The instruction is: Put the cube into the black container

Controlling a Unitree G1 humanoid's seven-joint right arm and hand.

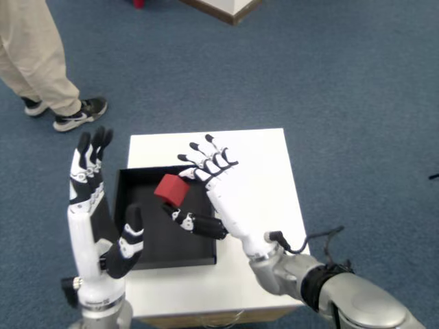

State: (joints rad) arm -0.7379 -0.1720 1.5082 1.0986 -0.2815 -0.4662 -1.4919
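Note:
A red cube (169, 189) hangs above the inside of the black container (154, 252), near its back half. My right hand (218, 194) holds the cube between its thumb and its fingertips, with the other fingers spread toward the far side of the table. The container is a shallow square tray lying on the left part of the white table (267, 154). My left hand (96, 205) stands upright and open at the tray's left edge, holding nothing.
A person's legs in beige trousers and dark shoes (79, 113) stand on the blue carpet at the upper left. A wooden-edged white object (230, 7) sits at the top. A black cable (322, 240) trails from my right wrist.

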